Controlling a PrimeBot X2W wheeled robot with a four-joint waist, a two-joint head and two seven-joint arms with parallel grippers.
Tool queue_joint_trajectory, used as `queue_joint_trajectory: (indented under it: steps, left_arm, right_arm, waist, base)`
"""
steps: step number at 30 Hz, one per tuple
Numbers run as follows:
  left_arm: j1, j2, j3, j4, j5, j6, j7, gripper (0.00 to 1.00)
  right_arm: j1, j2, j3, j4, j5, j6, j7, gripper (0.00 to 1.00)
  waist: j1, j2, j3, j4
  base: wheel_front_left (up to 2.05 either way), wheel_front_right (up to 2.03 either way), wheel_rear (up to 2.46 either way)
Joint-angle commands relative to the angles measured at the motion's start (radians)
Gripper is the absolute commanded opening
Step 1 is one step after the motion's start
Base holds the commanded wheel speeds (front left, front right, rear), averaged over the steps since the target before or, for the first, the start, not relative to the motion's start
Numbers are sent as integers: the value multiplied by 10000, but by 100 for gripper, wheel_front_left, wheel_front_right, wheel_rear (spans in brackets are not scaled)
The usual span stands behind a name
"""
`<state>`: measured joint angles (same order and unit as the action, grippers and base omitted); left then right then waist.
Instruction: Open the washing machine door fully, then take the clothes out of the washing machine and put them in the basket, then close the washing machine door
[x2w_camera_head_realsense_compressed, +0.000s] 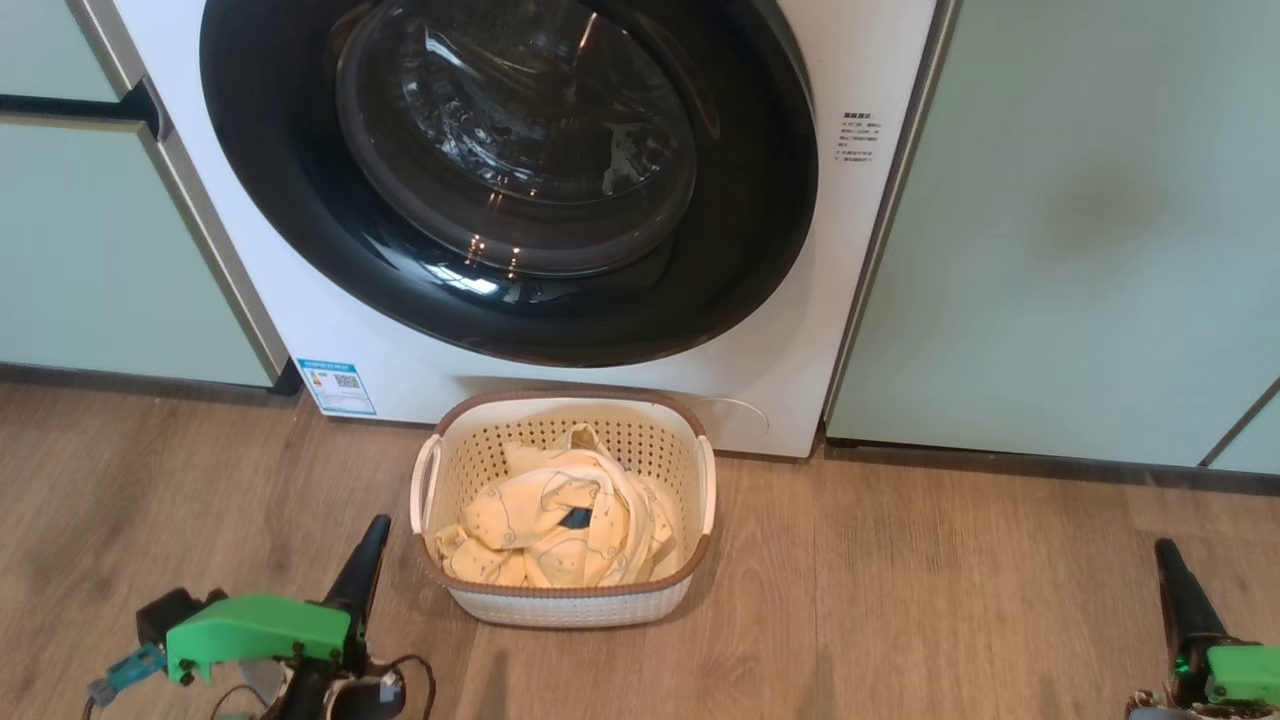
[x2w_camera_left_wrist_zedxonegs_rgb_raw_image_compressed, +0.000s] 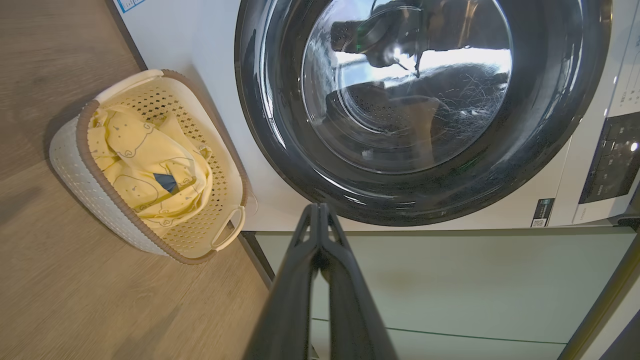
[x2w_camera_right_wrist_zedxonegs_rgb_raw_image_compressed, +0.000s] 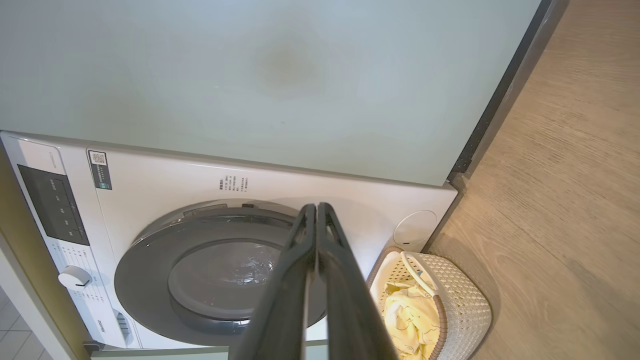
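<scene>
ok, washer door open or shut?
Shut: the washing machine door sits flush against the washing machine front, no gap around its black ring.

Wood-look floor (x2w_camera_head_realsense_compressed: 950, 600) — the basket (x2w_camera_head_realsense_compressed: 570, 605) stands on it, just before the washing machine (x2w_camera_head_realsense_compressed: 400, 345).

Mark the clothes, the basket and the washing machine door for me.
clothes (x2w_camera_head_realsense_compressed: 545, 530): head view, middle of the heap
basket (x2w_camera_head_realsense_compressed: 570, 605): head view, front wall
washing machine door (x2w_camera_head_realsense_compressed: 330, 240): head view, black ring, lower left

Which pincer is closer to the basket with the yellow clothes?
The left pincer. It is shut, and its tip is just beside the basket's left side. The right pincer, shut too, is far off to the basket's right.
</scene>
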<state>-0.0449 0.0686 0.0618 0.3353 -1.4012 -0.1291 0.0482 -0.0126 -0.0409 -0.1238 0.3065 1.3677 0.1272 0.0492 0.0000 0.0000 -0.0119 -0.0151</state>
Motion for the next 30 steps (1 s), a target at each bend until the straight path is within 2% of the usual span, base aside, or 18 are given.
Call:
queue_joint_trajectory:
  steps: [1, 18, 30]
  left_arm:
    - [-578, 22, 341, -438, -294, -14, 116, 0]
    - [-630, -179, 519, -894, -2038, -15, 643, 0]
    - [-631, -183, 522, -903, -2072, -15, 652, 0]
  right_arm:
    - [-694, -86, 137, -422, 349, 30, 102, 0]
    - [-948, -93, 102, -614, 2373, 35, 629, 0]
    - [-953, -93, 102, -618, 2411, 35, 639, 0]
  waist:
    - [0, 0, 13, 13]
    - [0, 0, 147, 149]
    - [0, 0, 150, 151]
  base:
    - [0, 0, 0]
    - [0, 0, 0]
    - [0, 0, 0]
